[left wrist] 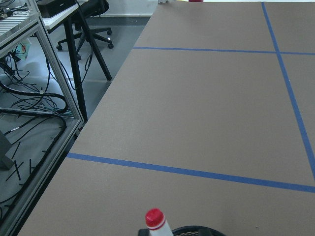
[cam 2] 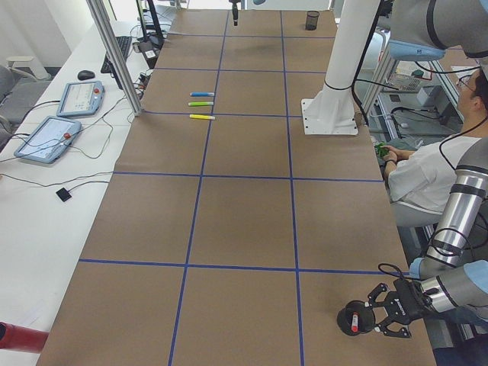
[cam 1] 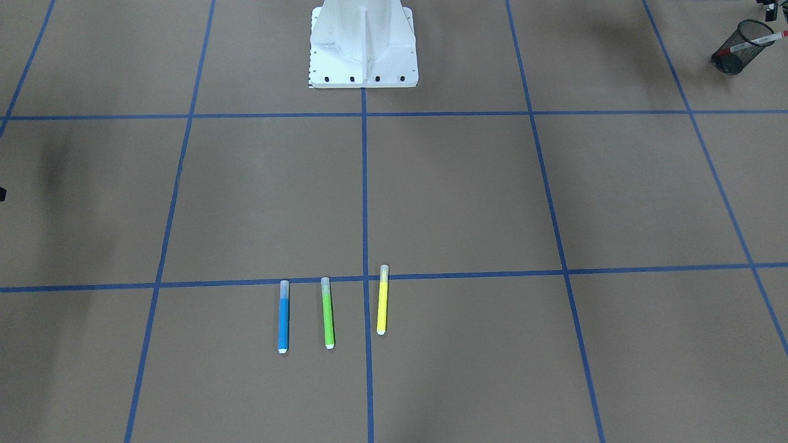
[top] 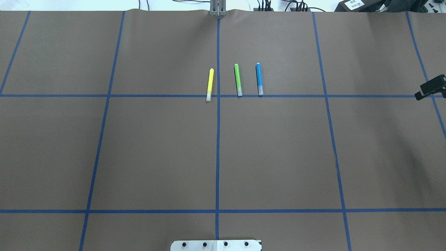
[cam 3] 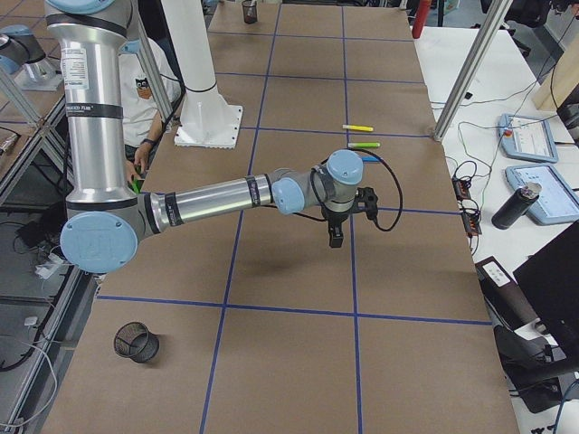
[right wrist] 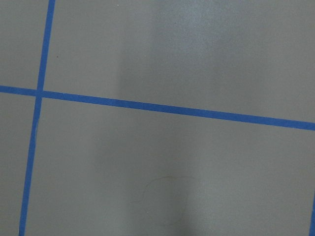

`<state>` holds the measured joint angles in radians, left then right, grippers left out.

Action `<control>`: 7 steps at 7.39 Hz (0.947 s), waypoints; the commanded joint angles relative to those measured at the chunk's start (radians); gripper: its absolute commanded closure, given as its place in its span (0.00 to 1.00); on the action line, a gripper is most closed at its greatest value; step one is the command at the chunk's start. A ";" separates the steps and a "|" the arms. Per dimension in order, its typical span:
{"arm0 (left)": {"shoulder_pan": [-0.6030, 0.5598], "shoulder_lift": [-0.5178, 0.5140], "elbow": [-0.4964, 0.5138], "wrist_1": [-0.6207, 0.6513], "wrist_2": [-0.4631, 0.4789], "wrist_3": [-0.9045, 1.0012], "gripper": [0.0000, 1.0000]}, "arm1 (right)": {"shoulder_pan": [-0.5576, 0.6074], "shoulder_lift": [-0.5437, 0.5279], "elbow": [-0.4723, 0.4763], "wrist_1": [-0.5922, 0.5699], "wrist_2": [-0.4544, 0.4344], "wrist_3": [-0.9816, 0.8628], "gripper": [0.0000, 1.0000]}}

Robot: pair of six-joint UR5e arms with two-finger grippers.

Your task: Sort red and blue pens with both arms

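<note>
The red pen (cam 1: 754,42) leans in the cup (cam 1: 735,61) at the front view's upper right. A nudge from the left gripper (cam 2: 377,311) beside it could tip the cup. The blue pen (top: 259,78) lies upper centre, just beside a green pen (top: 238,79) — the right gripper (cam 3: 336,237) might catch that instead. The left pincer is open, though I cannot tell how far; the right is wide open. The overhead misses the cup and red pen — the front view shows both.

A robotics lab, rigged for tabletop trials.
A robot arm (cam 3: 217,194) reaches over a long table (cam 2: 244,221) papered brown and gridded in blue tape (top: 217,139), a white bolted pedestal (cam 1: 363,55) standing on it; teach pendants (cam 2: 47,139), loose cables (left wrist: 29,94) and aluminium framing (cam 2: 116,57) line its edge.
</note>
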<state>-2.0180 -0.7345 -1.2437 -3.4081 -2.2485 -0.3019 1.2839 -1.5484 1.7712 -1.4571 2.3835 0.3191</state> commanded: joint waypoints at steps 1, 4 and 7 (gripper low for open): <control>-0.001 -0.108 -0.008 0.109 -0.136 -0.005 0.30 | -0.003 0.002 -0.003 0.000 -0.001 0.000 0.00; -0.001 -0.210 -0.195 0.441 -0.193 -0.013 0.30 | -0.006 0.002 0.000 0.003 0.002 0.035 0.00; 0.109 -0.323 -0.456 0.908 -0.198 -0.011 0.30 | -0.050 0.002 0.000 0.075 -0.004 0.159 0.00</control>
<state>-1.9795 -0.9899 -1.6212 -2.6804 -2.4443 -0.3135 1.2529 -1.5464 1.7716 -1.4136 2.3829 0.4191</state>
